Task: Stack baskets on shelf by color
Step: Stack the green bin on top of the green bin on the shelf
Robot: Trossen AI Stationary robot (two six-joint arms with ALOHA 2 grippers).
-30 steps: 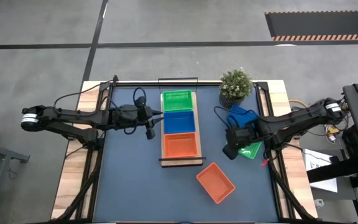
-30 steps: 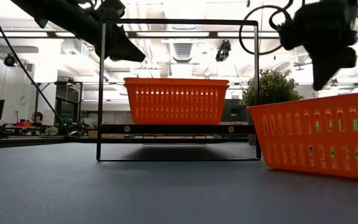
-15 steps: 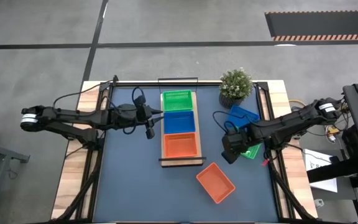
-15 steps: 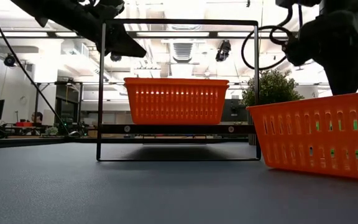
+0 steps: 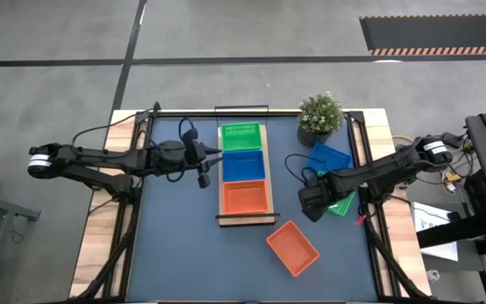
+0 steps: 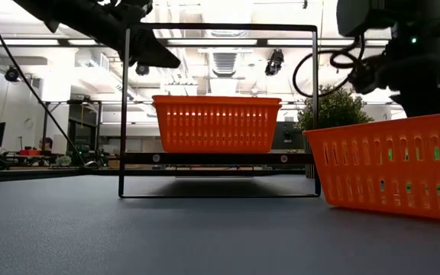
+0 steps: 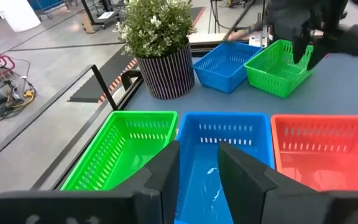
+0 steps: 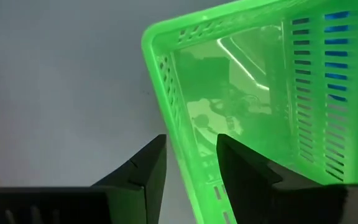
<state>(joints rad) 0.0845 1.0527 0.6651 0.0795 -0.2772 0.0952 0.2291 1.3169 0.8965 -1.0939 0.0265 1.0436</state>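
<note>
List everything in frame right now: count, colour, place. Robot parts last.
Shelf: 1, light wood with thin black frame, table centre.
Baskets on shelf: 3, in a row: green at the far end, blue in the middle, red-orange at the near end.
Loose orange basket: 1, on the table near the shelf's near end, turned at an angle.
Loose blue basket: 1, right side, beside the plant.
Loose green basket: 1, right side, next to the loose blue one, partly under the right arm.
Potted plant: 1, green in a dark striped pot, far right of the table.
Table: 1, dark blue top.
Left gripper: left of the shelf, open.
Right gripper: open, straddling the loose green basket's rim.
</note>
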